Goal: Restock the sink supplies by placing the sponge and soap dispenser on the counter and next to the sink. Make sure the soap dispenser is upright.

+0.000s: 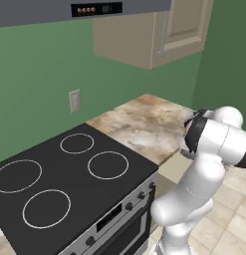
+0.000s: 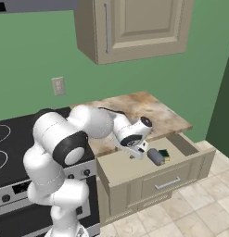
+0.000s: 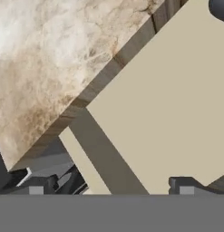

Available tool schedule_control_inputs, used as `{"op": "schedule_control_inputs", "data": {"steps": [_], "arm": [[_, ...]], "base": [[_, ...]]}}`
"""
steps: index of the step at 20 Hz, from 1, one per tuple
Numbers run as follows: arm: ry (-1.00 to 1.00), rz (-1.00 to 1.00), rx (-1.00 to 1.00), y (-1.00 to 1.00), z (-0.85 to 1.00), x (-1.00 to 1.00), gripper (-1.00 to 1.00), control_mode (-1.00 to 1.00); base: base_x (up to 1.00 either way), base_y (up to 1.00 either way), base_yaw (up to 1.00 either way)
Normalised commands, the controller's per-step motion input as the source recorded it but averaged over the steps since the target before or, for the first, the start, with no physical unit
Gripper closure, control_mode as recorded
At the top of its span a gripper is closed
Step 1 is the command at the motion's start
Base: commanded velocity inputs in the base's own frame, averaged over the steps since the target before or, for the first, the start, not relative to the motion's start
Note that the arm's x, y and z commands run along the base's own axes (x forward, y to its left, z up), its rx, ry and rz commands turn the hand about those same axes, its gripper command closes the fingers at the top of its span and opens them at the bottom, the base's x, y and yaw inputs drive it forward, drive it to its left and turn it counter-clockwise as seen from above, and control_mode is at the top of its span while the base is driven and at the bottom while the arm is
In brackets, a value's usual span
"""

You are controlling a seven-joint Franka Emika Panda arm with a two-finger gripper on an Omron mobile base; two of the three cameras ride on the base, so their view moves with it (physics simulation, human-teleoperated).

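The soap dispenser (image 2: pixel 156 156), a grey bottle, lies on its side in the open drawer (image 2: pixel 130 173) under the counter (image 2: pixel 148 109). The sponge (image 2: pixel 165 154) sits right beside it, on its right. My gripper (image 2: pixel 136 154) hangs over the drawer's floor just left of the bottle, apart from it. In the hand view the gripper (image 3: pixel 111 188) is open with only the drawer's side wall, a little of its floor and part of the oven front between its fingertips (image 3: pixel 186 186), and a dark edge of the soap dispenser (image 3: pixel 220 9) shows at the top right. The counter (image 3: pixel 45 59) fills the upper left. The sink is out of view.
A black stovetop (image 1: pixel 60 174) with an oven below adjoins the counter (image 1: pixel 139 122) on the left. A wall cabinet (image 2: pixel 134 28) hangs above the counter. An outlet (image 2: pixel 58 86) is on the green wall. Tiled floor (image 2: pixel 190 213) lies in front of the drawer.
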Motion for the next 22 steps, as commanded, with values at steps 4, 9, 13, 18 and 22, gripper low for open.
{"op": "schedule_control_inputs", "data": {"steps": [4, 9, 13, 18, 22], "arm": [[0.04, 0.0, 0.06, -0.36, -0.59, 0.13, -1.0, -1.0], [-0.03, 0.0, 0.07, -0.29, -0.49, 0.0, -1.0, -1.0], [-0.03, 0.0, 0.04, -0.12, -0.48, 0.0, -1.0, -1.0], [0.0, 0.0, 0.04, -0.15, -0.4, -0.04, -1.0, -1.0], [0.0, 0.0, 0.03, -0.31, -0.18, -0.61, -1.0, -1.0]], "base": [[0.0, 0.0, 0.0], [0.0, 0.0, 0.0], [0.0, 0.0, 0.0], [0.0, 0.0, 0.0], [0.0, 0.0, 0.0]]}}
